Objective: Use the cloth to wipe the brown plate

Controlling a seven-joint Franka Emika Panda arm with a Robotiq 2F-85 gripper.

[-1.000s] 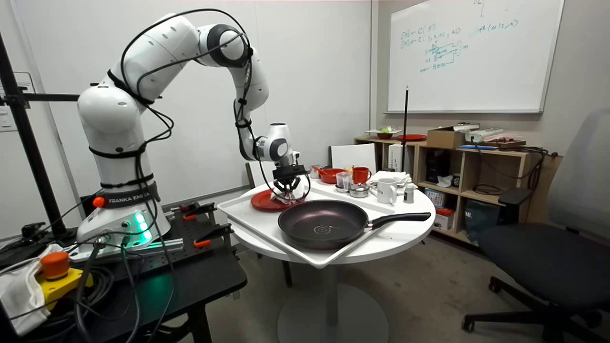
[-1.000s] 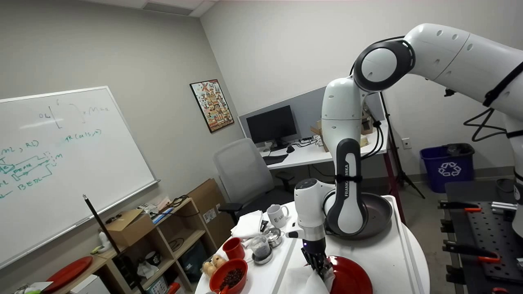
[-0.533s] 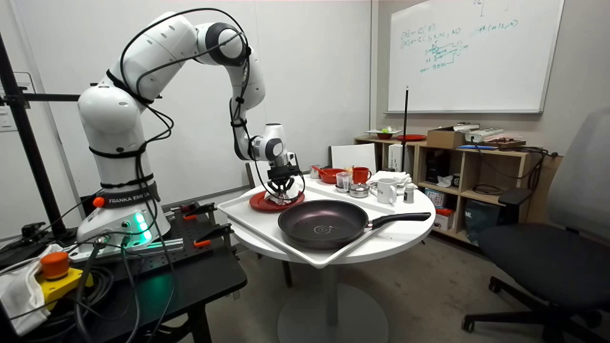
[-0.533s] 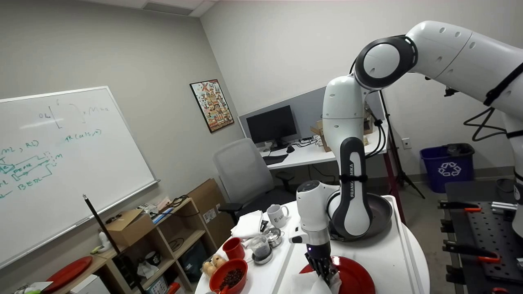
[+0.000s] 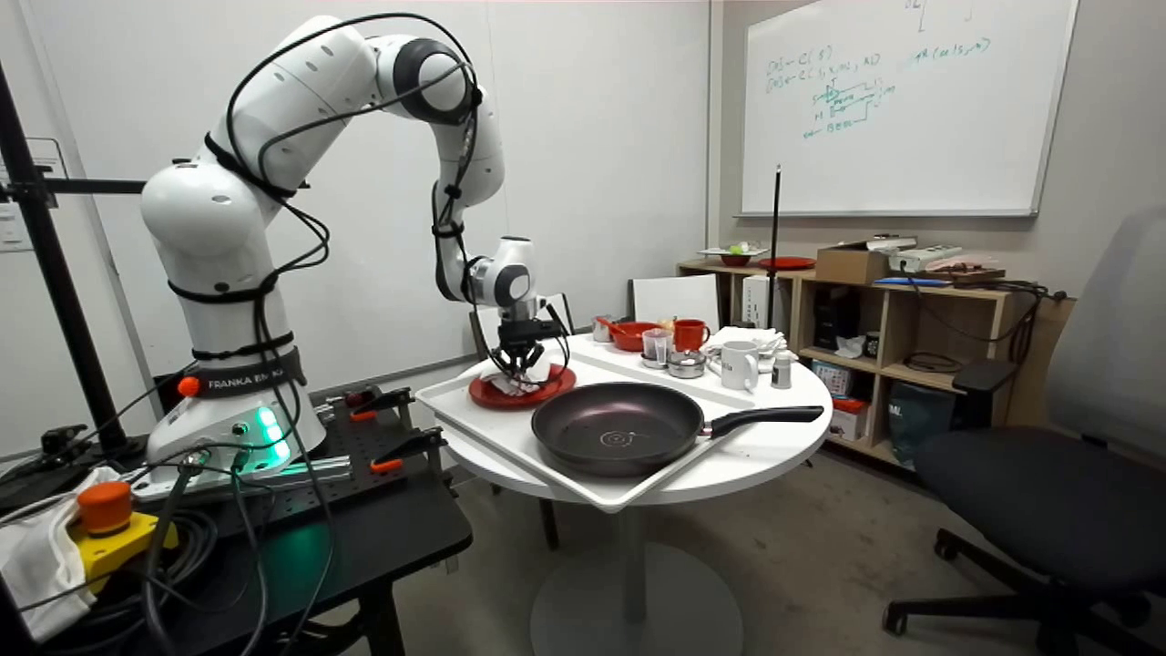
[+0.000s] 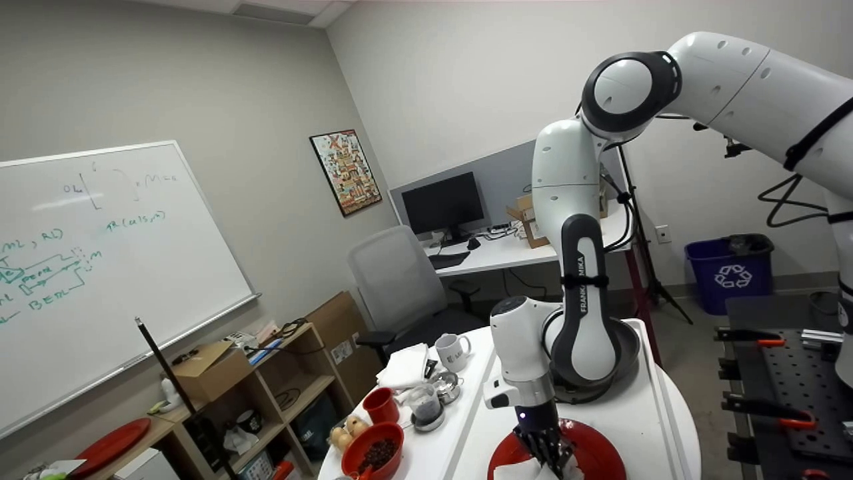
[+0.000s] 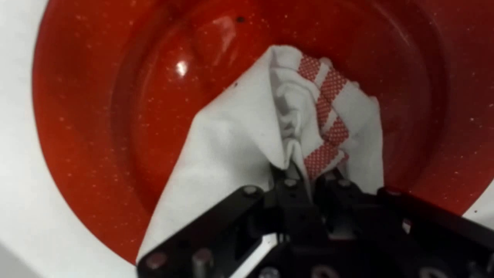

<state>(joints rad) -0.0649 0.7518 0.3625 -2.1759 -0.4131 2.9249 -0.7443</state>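
You're on the wipe itself, I'd judge: your gripper (image 7: 308,177) is pinching the cloth (image 7: 239,135) b/w its fingers, and the cloth lies over the plate (image 7: 83,127). It covers the lower middle of the well and laps the rim at lower left in the wrist view. Contact looks made; how hard you press, or how much is done, can't tell.

Next, prob. no regrip: light down-pressure, level sweeps across the well, then out to the bare rim. Get the top part of the wrist view too, where there's a dark speck (image 7: 240,19) (dirt or finish, unclear). Go easy, b/c a hard push could slide the plate on the tray (image 5: 501,426), poss. into the pan (image 5: 619,428) nearby.

Orientation: plate's round, so no long axis to mind; it lies flat, face up, on the tray in both exterior views. Cloth's bunched, so its long axis is approx. at best: folded tip points away from your gripper, to the top of the wrist view, w/ a flap spreading lower left. Its red checked stripe (image 7: 334,87) runs roughly up-down, right of the fold.
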